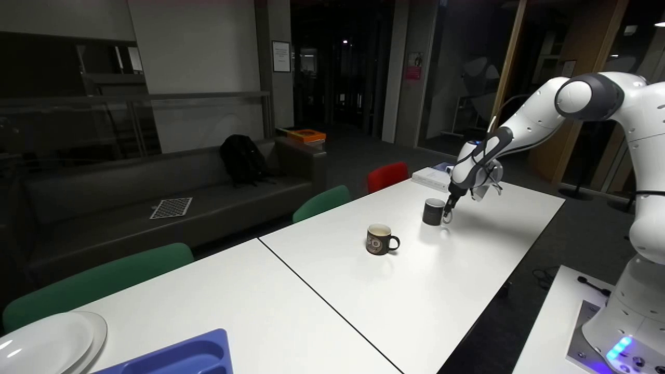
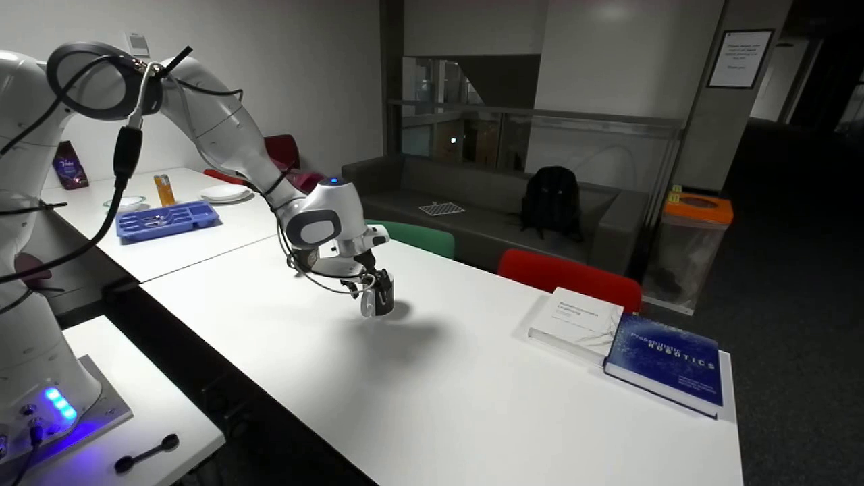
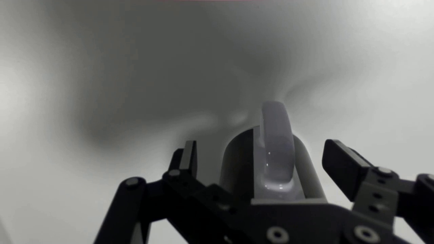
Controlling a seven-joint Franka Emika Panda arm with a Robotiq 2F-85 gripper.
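Nearest the camera in the wrist view is your gripper (image 3: 262,157), its fingers (image 3: 190,157) well apart, with the pale handle (image 3: 278,142) of a dark mug (image 3: 238,161) between them and gaps showing on both sides of that handle. The mug stands upright on the white table (image 2: 540,405). Near it, in an exterior view, you can see a patterned mug (image 1: 377,241), also upright. In an exterior view, a white book (image 2: 579,320) and a blue book (image 2: 665,358) lie side by side near the table's end. Across the table's seam sit a blue tray (image 2: 175,228) and white plates (image 2: 225,193). Beyond, a black backpack (image 2: 552,200) rests on a grey sofa (image 2: 466,181).
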